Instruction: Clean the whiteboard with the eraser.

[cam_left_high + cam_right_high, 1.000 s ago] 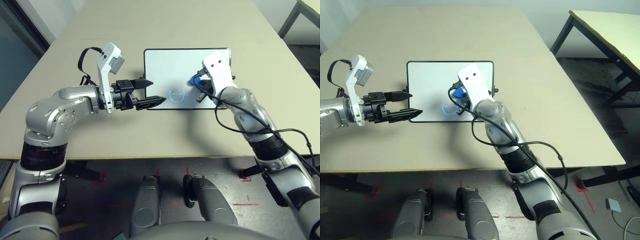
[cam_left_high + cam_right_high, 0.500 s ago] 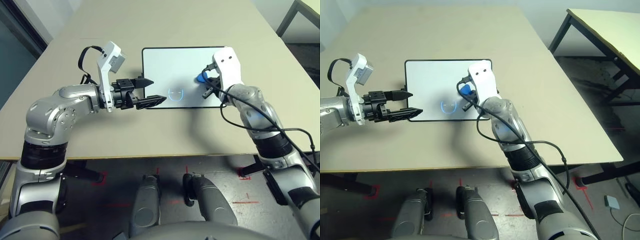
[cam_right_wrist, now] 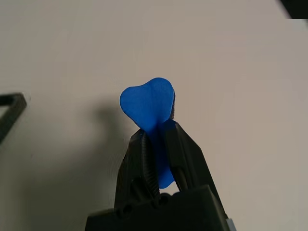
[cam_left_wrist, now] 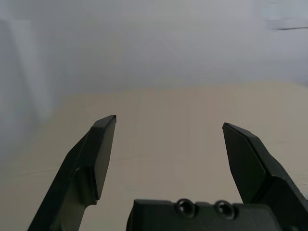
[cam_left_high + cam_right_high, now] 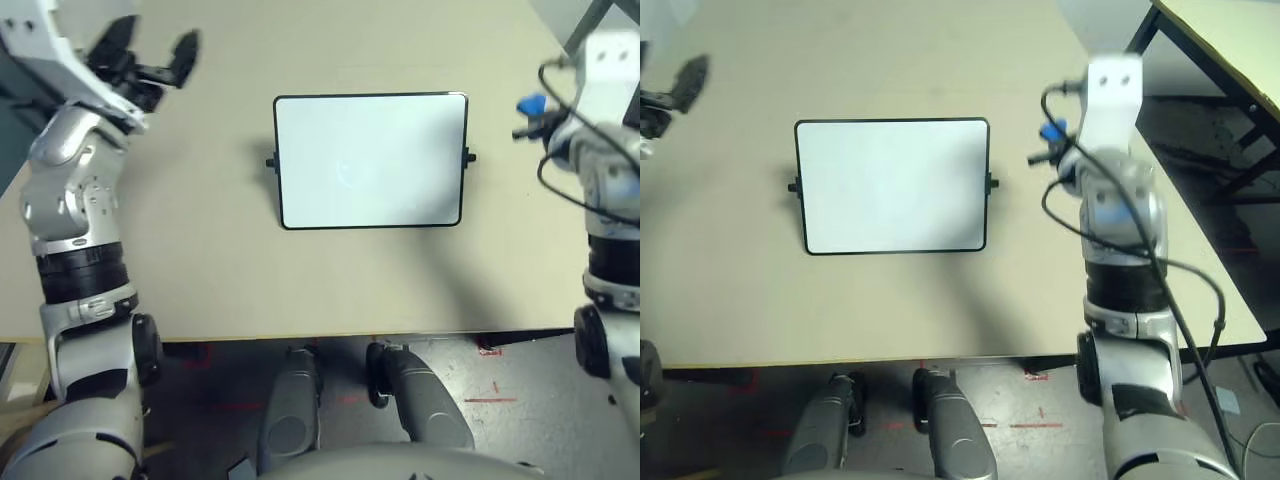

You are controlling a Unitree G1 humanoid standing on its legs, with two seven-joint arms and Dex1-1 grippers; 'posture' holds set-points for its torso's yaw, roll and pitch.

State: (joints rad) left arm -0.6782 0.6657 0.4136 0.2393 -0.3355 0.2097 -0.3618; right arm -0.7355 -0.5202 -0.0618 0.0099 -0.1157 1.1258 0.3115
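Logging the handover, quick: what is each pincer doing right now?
Left pincer: open, holding nothing.
Right pincer: shut on the small bright blue rounded eraser, beside the table-top whiteboard, not over it.

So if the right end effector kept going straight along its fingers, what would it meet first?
Most likely the bare tabletop. The right end effector, shut on the blue eraser, points at table surface beside the whiteboard, not at it, though depth is hard to judge.
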